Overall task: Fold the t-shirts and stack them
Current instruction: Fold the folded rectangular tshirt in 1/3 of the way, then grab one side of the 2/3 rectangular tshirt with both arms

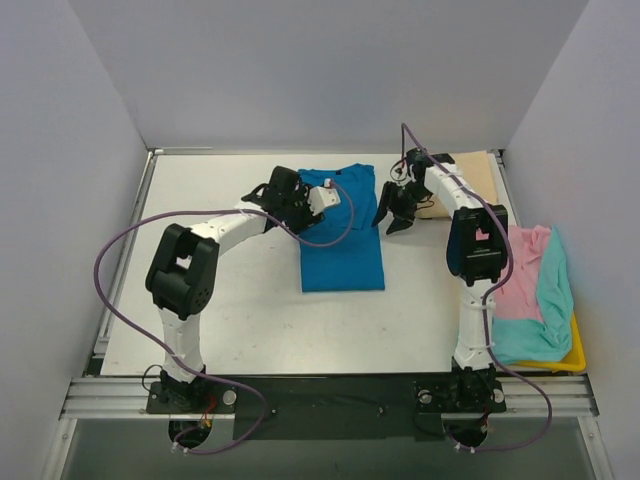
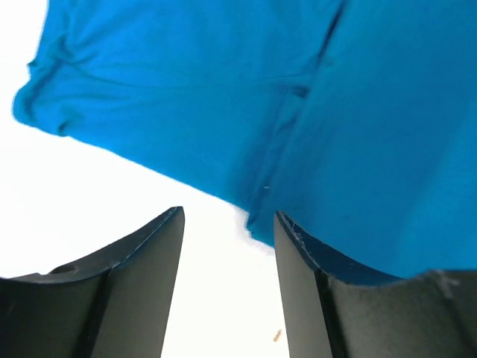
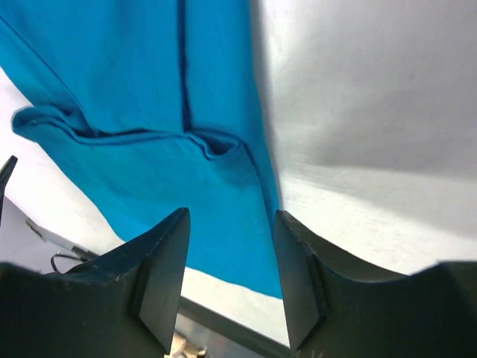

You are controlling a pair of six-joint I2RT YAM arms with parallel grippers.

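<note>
The bright blue t-shirt (image 1: 345, 255) lies partly folded lengthwise in the middle of the table. My left gripper (image 1: 318, 205) hovers over its far left part, open and empty; in the left wrist view (image 2: 227, 224) the shirt's edge (image 2: 223, 89) lies just ahead of the fingers. My right gripper (image 1: 393, 222) hangs just beside the shirt's far right edge, open and empty; the right wrist view (image 3: 231, 224) shows the blue cloth (image 3: 149, 89) below it. The beige t-shirt (image 1: 472, 178) lies folded at the back right. The pink t-shirt (image 1: 518, 280) and the teal t-shirt (image 1: 552, 300) lie heaped at the right.
A yellow tray (image 1: 575, 355) sits under the pink and teal heap at the table's right edge. White walls close in the table (image 1: 230, 300) on three sides. Purple cables loop from both arms over the blue shirt and the back right.
</note>
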